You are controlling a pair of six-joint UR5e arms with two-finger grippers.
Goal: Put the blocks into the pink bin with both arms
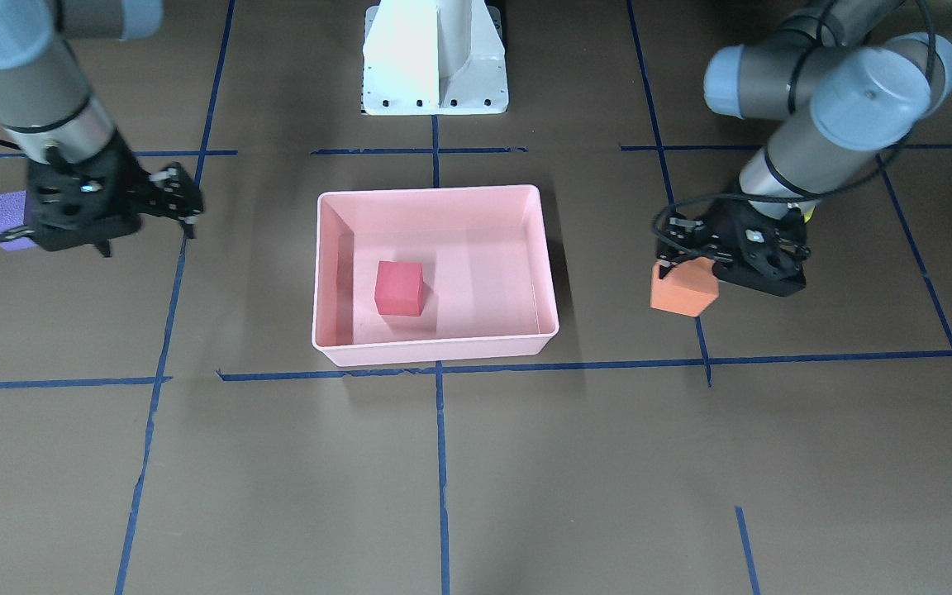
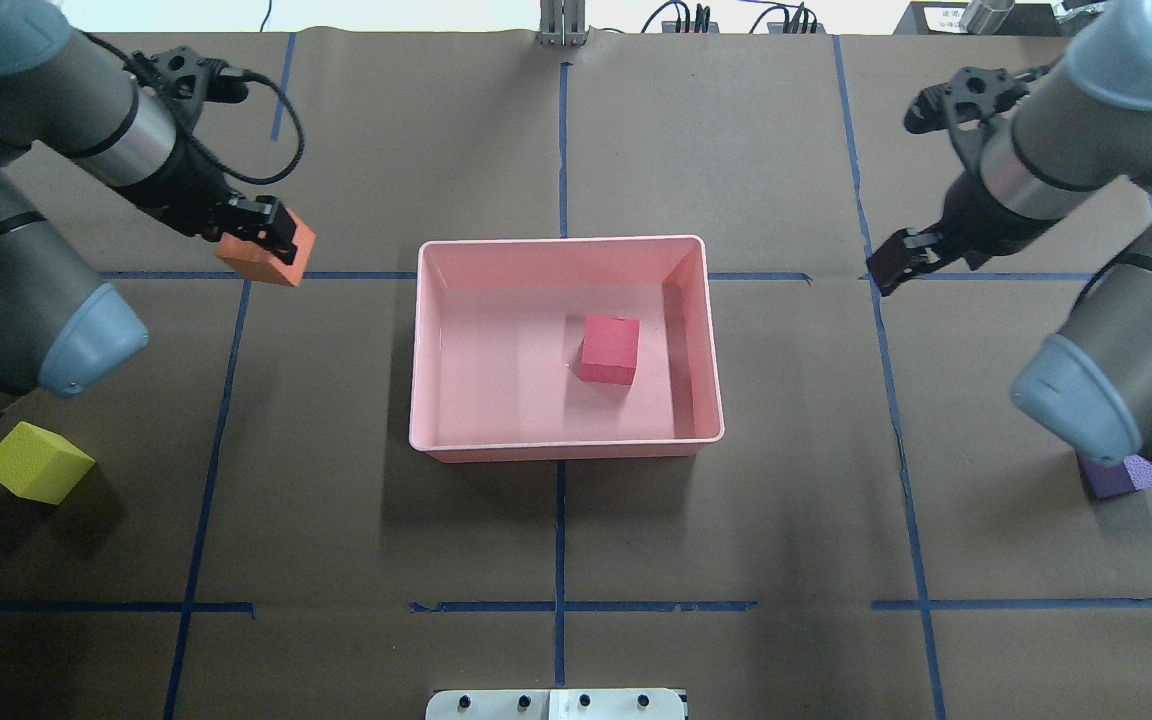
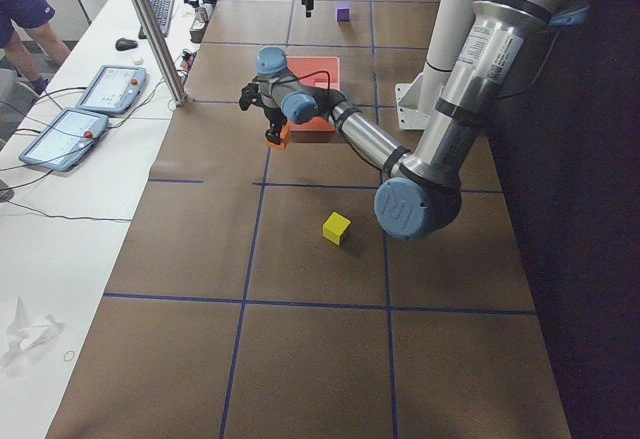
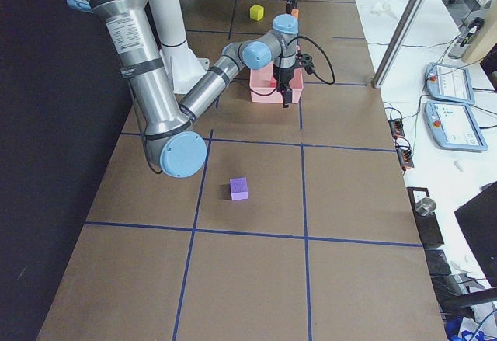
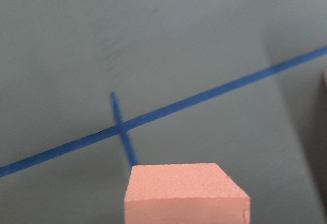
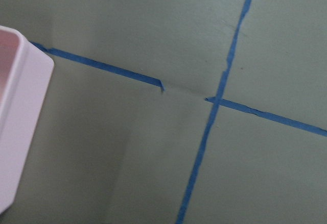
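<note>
The pink bin (image 2: 564,452) stands at mid-table, and the red block (image 2: 609,350) lies inside it. My left gripper (image 2: 271,235) is shut on the orange block (image 2: 264,255) and holds it above the table, left of the bin. That block also shows in the front view (image 1: 683,289) and the left wrist view (image 5: 186,193). My right gripper (image 2: 891,265) is open and empty, right of the bin. The yellow-green block (image 2: 36,462) lies at the near left. The purple block (image 2: 1121,474) lies at the near right, partly hidden by my right arm.
The white pedestal (image 1: 435,58) stands in front of the bin on the robot's side. Blue tape lines (image 2: 560,605) cross the brown table. The bin's corner (image 6: 20,106) shows at the left edge of the right wrist view.
</note>
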